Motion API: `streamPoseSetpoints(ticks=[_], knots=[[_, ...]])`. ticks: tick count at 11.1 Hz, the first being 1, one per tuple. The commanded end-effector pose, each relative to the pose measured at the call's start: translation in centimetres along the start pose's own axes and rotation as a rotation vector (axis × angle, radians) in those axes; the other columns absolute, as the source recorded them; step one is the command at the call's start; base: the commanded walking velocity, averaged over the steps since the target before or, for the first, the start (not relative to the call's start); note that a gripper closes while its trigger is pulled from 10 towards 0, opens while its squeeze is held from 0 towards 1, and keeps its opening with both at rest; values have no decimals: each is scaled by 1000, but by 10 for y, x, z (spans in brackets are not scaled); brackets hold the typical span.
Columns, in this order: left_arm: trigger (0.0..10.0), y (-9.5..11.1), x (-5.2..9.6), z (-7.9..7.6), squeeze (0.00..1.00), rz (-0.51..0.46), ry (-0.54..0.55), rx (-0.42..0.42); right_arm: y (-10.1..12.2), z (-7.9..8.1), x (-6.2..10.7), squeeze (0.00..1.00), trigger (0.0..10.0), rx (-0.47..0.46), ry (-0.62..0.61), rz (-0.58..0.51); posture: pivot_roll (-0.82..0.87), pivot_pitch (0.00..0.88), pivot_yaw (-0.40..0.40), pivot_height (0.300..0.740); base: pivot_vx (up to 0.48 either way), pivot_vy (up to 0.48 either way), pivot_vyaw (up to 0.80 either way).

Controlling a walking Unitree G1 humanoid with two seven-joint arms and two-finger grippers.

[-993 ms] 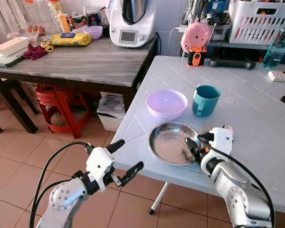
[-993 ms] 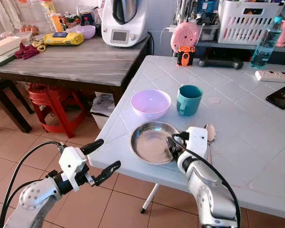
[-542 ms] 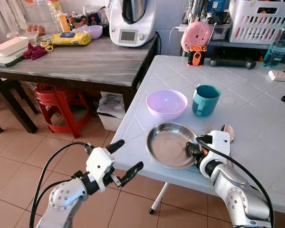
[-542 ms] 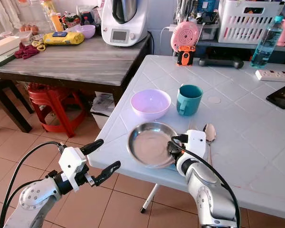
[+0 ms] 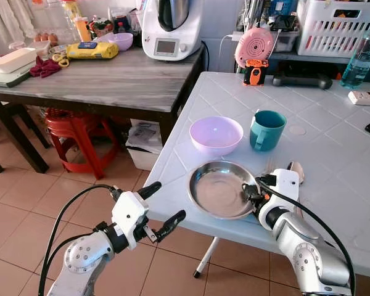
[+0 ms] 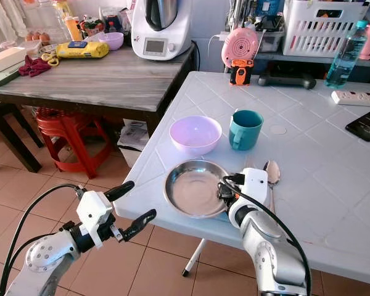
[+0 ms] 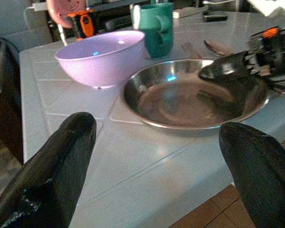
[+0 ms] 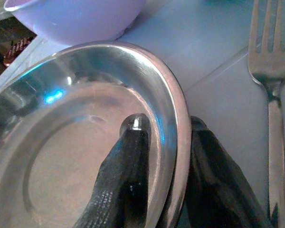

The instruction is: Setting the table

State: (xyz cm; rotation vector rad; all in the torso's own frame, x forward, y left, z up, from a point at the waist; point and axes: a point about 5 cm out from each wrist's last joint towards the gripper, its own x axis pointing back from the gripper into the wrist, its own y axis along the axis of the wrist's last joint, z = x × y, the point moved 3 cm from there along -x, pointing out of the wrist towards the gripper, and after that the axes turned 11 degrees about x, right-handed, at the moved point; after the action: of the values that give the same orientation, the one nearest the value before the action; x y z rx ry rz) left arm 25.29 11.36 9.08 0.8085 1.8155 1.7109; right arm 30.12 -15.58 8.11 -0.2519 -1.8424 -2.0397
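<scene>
The steel plate lies on the white tiled worktop, close to its near edge. The right tool pinches the plate's rim on its right side: in the right wrist view 1 black finger lies inside the dish and the other presses the rim from outside. Just behind the plate stands a lilac bowl, and to the right of the bowl, a teal mug. A fork lies just right of the plate, with a spoon beside it. The left tool hovers off the worktop's edge, left of the plate, over the tiled floor, its 2 fingers spread wide and holding nothing.
</scene>
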Motion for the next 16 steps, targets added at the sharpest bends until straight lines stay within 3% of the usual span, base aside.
streamPoseSetpoints(ticks=[1, 2, 4, 5, 7, 9, 16], knots=[[10000, 0, 2, 13, 0, -1, 80, -7, 6, 1, 1, 0, 0, -6, -8, -29, -34, 0, 73, 740, 0, 0, 0], [10000, 0, 1, 35, 0, -8, 221, 6, 12, 7, 3, 0, 0, -25, 11, -75, -34, 0, 71, 740, 0, 0, 0], [10000, 4, 3, 60, 0, -25, 377, 7, 26, 15, 9, 0, 1647, -26, 31, -176, -35, 0, 69, 740, 0, 0, 0], [10000, 6, 5, 74, 0, -35, 469, 19, 34, 21, 13, 0, 10000, -32, 50, -235, -34, 0, 66, 740, 0, 0, 0], [10000, 8, 3, 83, 0, -59, 531, 57, 47, 22, 20, 0, 10000, -4, 28, -327, -33, 0, 61, 740, 0, 0, 0], [10000, 11, -2, 81, 0, -92, 551, 102, 43, 27, 23, 0, 10000, 5, 18, -330, -27, 0, 58, 740, 0, 0, 0], [10000, 16, -7, 84, 0, -105, 541, 102, 49, 28, 20, 0, 10000, 30, 2, -369, -29, 0, 68, 740, 0, 335, -728]])
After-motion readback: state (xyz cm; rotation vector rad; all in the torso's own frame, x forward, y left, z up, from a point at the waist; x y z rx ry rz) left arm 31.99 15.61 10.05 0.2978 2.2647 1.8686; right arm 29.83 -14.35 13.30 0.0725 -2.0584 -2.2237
